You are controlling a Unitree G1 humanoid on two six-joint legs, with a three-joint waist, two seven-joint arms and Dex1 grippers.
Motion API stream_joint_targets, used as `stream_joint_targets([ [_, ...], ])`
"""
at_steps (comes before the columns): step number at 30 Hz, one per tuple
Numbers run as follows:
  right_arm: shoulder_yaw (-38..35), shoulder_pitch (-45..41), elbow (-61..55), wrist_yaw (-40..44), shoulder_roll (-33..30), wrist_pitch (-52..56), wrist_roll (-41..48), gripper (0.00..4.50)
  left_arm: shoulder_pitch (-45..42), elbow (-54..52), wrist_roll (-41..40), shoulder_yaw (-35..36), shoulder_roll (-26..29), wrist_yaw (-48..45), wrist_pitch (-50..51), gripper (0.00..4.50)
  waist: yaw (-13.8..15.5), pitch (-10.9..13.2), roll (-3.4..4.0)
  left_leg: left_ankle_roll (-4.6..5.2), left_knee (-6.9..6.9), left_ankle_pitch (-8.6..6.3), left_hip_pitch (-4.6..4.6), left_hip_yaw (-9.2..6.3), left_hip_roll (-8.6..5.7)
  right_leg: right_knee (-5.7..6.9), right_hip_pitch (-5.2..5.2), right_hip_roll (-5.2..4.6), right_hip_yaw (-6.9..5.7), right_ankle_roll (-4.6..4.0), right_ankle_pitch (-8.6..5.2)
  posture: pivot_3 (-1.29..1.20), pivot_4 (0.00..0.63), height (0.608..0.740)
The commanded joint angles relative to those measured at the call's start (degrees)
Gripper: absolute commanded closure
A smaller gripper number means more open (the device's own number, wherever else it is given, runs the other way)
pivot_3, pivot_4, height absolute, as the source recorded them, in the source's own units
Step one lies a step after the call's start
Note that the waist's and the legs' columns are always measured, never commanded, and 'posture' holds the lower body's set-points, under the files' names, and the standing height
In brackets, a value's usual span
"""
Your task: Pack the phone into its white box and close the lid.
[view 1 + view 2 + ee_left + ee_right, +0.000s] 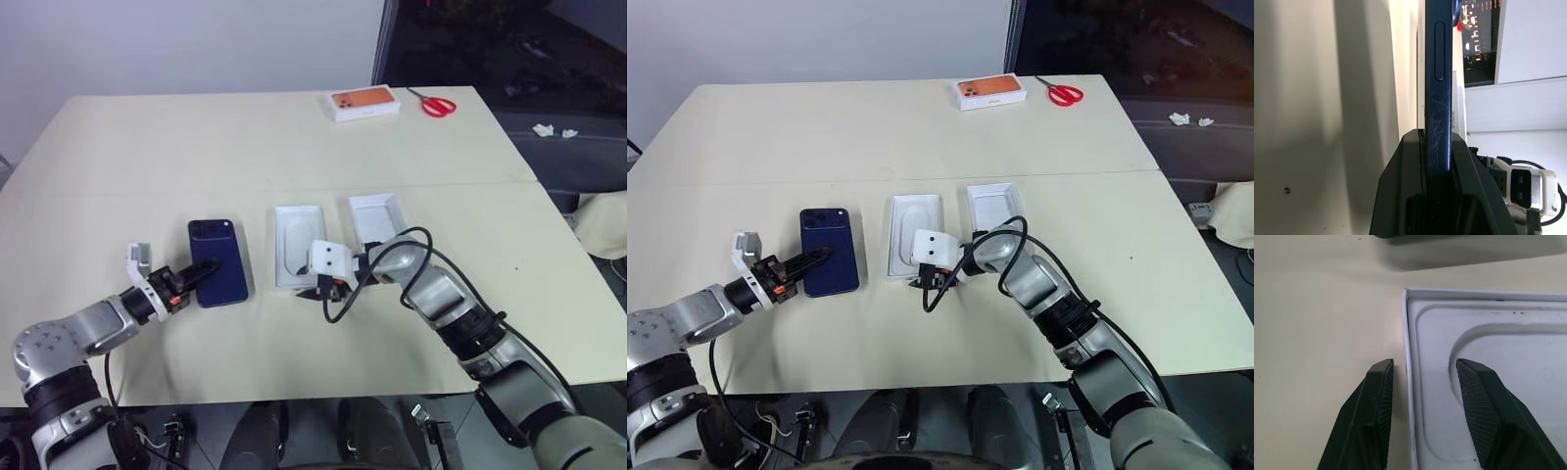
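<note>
On the cream table [294,137], the two arms work near the front edge. The left gripper [201,276] has its fingers clamped on the left long edge of the phone [219,257]; the left wrist view shows the navy edge pinched between the two black pads. The phone lies back up, camera bump at its far end, left of the two white trays. The nearer tray, the box [298,245] (a moulded white insert with an oval recess sits in it), lies just right of the phone. The right gripper [1422,377] is at its near end, fingers apart and straddling one side wall: one finger outside over the table, the other inside over the insert. The lid [375,215] lies inner side up just right of the box. At the far edge sit a box with an orange phone picture [363,102] and red scissors [435,104].
</note>
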Motion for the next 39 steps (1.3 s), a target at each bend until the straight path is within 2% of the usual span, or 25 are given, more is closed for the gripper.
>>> stream_joint_targets([
  [1, -0.24, -0.22, -1.05, 1.19, 0.57, 0.21, 1.19, 2.4, -0.29, -1.61, -1.8, -0.12, 0.47, -0.6, -0.98, 4.3, 0.1, 0.0, 0.0, 0.0, 0.01, 0.0, 0.0, 0.0, 0.0, 0.0, 0.0, 0.0, 0.0, 0.0, 0.0, 0.0, 0.15, 0.74],
  [4, -0.14, -0.16, -1.11, 0.98, 0.53, -0.1, 0.83, 3.27, -0.13, -1.71, -1.88, -0.57, 0.49, -0.62, -1.26, 4.3, 0.09, 0.0, 0.0, -0.02, 0.02, 0.01, 0.0, 0.0, 0.0, 0.0, 0.01, 0.0, 0.0, 0.0, 0.0, 0.0, 0.15, 0.74],
  [15, -0.58, 0.34, -2.28, 1.59, -0.03, 0.58, 1.43, 3.27, 0.19, -1.81, -2.17, -1.32, 0.73, -0.87, -1.55, 4.3, 0.08, -0.01, -0.02, -0.05, 0.06, 0.03, 0.01, 0.0, 0.0, 0.06, 0.01, 0.0, -0.01, 0.0, 0.0, 0.0, 0.15, 0.74],
  [23, -2.8, 5.61, -13.18, 5.02, -3.28, 7.94, 7.83, 3.27, -0.96, 0.28, -4.26, 0.99, 3.55, -1.39, -1.29, 4.3, 0.19, -0.01, -0.02, -0.02, 0.05, 0.02, 0.0, -0.01, 0.0, 0.05, 0.01, 0.0, 0.0, 0.0, 0.0, 0.0, 0.15, 0.74],
  [29, -2.26, 9.44, -19.21, 5.43, -5.21, 11.89, 11.0, 3.27, -2.73, 0.52, -5.72, 0.09, 4.16, -0.94, -1.31, 4.3, 0.27, -0.03, -0.04, -0.01, 0.09, 0.01, 0.0, -0.03, 0.0, 0.06, 0.04, 0.0, -0.01, 0.0, 0.0, 0.0, 0.15, 0.74],
  [36, -2.14, 8.73, -18.81, 3.14, -4.04, 13.62, 11.68, 3.27, -4.61, 0.95, -6.1, -1.29, 4.02, -0.29, -1.18, 4.3, 0.13, -0.03, -0.06, -0.01, 0.09, 0.01, 0.01, -0.02, 0.01, 0.08, 0.03, 0.0, -0.01, 0.0, 0.0, 0.0, 0.15, 0.74],
  [39, -1.35, 9.07, -17.77, 2.96, -5.83, 11.22, 9.71, 3.27, -4.77, 0.85, -6.18, -1.73, 4.08, -0.27, -1.08, 4.3, 0.25, -0.03, -0.05, -0.01, 0.1, 0.02, 0.01, -0.03, 0.01, 0.08, 0.03, 0.0, -0.01, 0.0, 0.0, 0.0, 0.15, 0.74],
])
